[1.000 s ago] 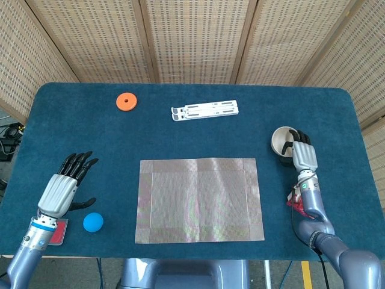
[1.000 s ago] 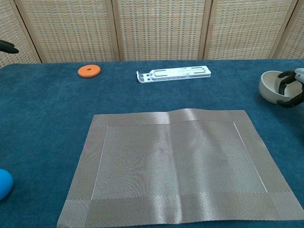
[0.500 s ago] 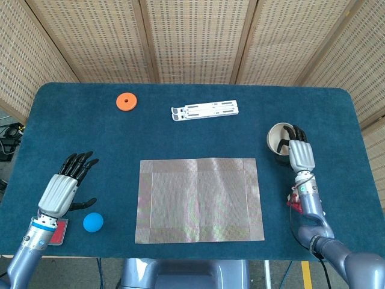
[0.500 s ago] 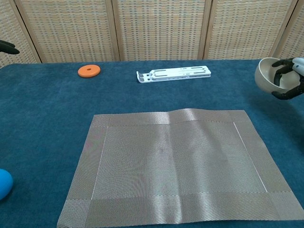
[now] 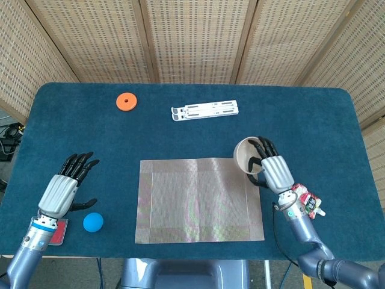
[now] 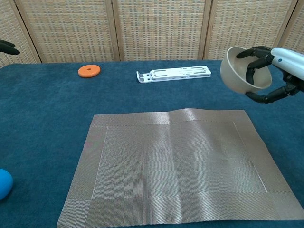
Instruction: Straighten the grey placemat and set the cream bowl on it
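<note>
Bowl (image 5: 245, 155) up off the table, tipped on its side with the mouth facing right into the palm, hanging over the far right corner of the mat (image 5: 199, 199). Looks rigid, smooth and light, likely ceramic or hard plastic: slippery on the outside, apt to chip if dropped, so best lowered slowly and levelled before release. Held by the rim and inner wall, right hand (image 5: 272, 171) with fingers (image 6: 253, 71) hooked inside the cavity and thumb below; a fair hold for a thin-walled bowl, though tilted like this it could slide out if the grip eases.

Mat lying flat and square to the near table edge, woven grey, soft and floppy, with a slight ripple along the far edge in the chest view; would bunch if pushed, so no dragging the bowl across it.

Left hand (image 5: 62, 185) at near left, spread and holding nothing, palm down above the cloth. Blue ball (image 5: 92, 222) just beside it. Orange disc (image 5: 126, 101) at far left, white stand (image 5: 204, 111) at far centre, both well apart from the mat.
</note>
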